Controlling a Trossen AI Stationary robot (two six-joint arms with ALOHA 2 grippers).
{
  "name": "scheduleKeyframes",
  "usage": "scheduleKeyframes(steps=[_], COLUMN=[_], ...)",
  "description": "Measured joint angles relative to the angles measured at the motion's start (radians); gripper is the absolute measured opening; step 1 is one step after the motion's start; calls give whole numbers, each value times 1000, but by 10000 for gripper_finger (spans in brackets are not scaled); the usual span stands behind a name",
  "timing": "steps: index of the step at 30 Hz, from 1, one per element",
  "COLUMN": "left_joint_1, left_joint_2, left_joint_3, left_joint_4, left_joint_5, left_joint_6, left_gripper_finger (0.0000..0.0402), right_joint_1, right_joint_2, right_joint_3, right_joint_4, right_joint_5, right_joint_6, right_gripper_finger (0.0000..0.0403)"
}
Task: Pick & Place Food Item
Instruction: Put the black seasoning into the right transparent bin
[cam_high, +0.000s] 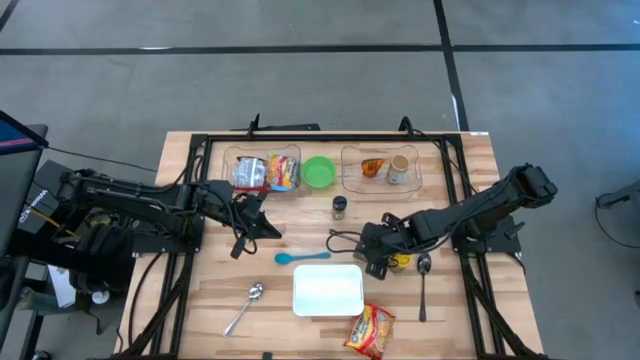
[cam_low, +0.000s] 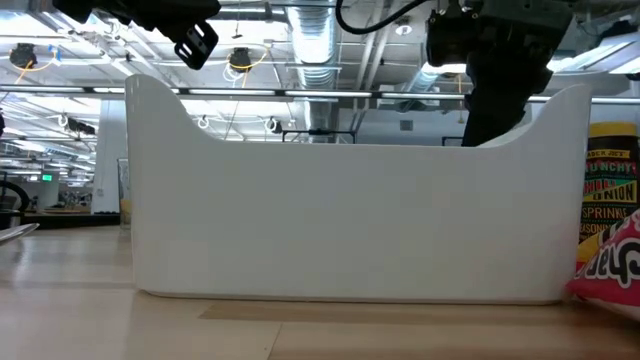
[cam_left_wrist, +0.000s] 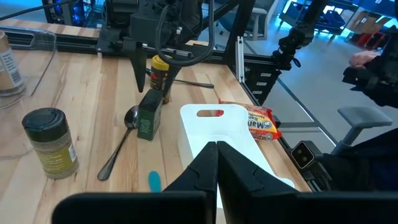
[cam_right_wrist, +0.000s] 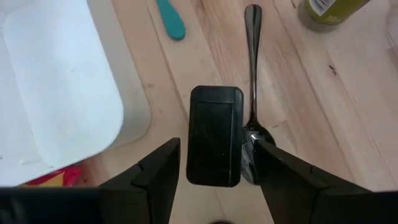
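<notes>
Right gripper (cam_right_wrist: 214, 163) sits low at centre-right of the high view, fingers spread either side of the small dark box (cam_right_wrist: 214, 134); not yet clamped, apparently lined up for pickup beside the white tray (cam_high: 328, 290). Left gripper (cam_high: 262, 222) waits closed, centre-left; holds nothing.

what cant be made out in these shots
- Low view: the white bin fills the picture and hides most of the table behind it.
- Low view: the red snack bag is cut off by the right edge.
- High view: what the right gripper hovers over is covered by the arm.
- High view: contents of the clear trays are too small to name.
</notes>
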Motion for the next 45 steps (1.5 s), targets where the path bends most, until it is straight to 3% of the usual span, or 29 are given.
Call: scheduleKeyframes(steps=[14, 45], left_joint_1=[0, 0], left_joint_2=[0, 0], left_joint_3=[0, 0], left_joint_4=[0, 0], left_joint_5=[0, -3], left_joint_6=[0, 0], left_gripper_finger=[0, 0], right_joint_1=[-5, -5], right_joint_2=[129, 123], right_joint_3=[0, 0], right_joint_4=[5, 185], right_joint_5=[14, -63], right_joint_6=[2, -24], right_gripper_finger=[198, 198])
